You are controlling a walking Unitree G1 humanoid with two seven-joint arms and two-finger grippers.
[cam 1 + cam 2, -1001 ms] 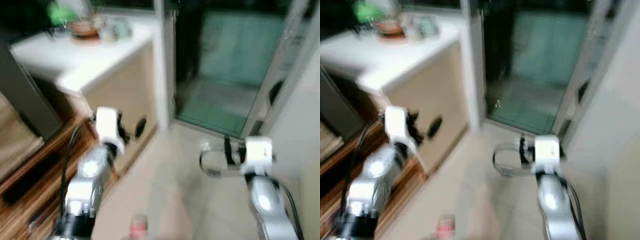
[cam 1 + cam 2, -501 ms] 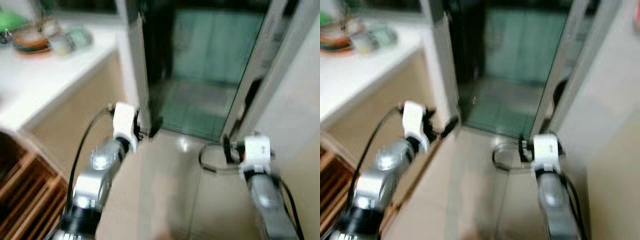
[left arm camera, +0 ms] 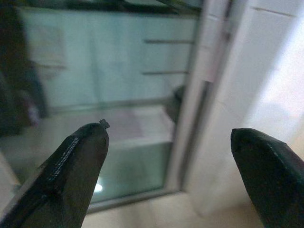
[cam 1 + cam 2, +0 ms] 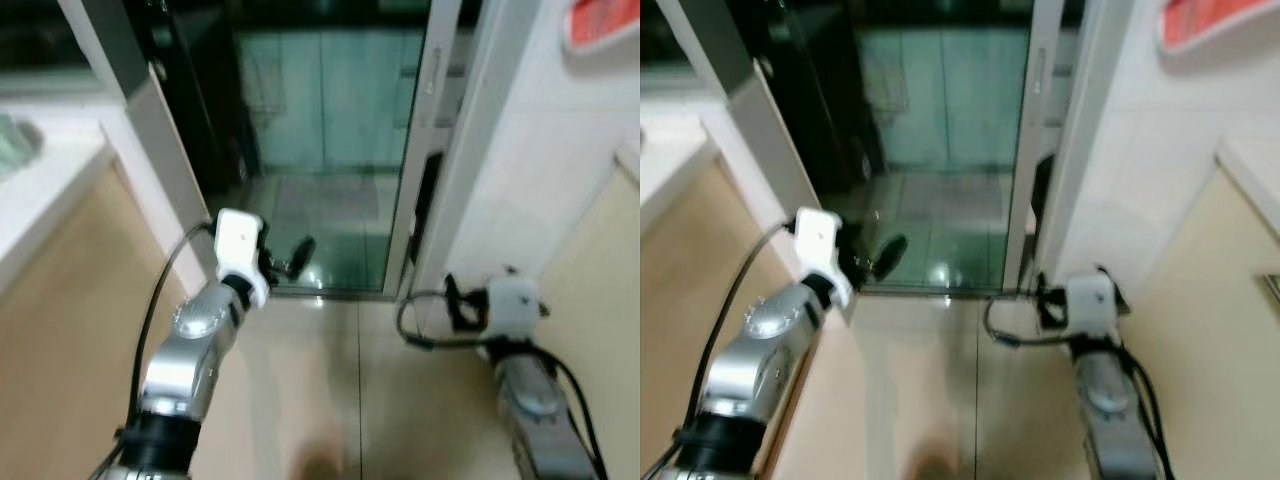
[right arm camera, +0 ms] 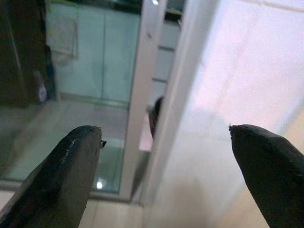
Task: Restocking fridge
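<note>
Both tools — left tool [image 3: 168, 156] and right tool [image 5: 166, 159] — are spread and hold nothing, facing the far glass sliding door [image 4: 320, 130] — no fridge goods here whose handling could be judged.

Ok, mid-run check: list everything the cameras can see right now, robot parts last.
Glass sliding door: one, greenish, straight ahead.
Door frame: one, pale metal, right of the glass.
Counters: two, white tops on beige fronts, one on the left and one on the right.
Wall: one, white, on the right.
Sign: one, red, high on the wall.
Floor: beige tiles, below.
Left pincer: black fingers apart, holding nothing.
Right pincer: black fingers apart, holding nothing.
</note>
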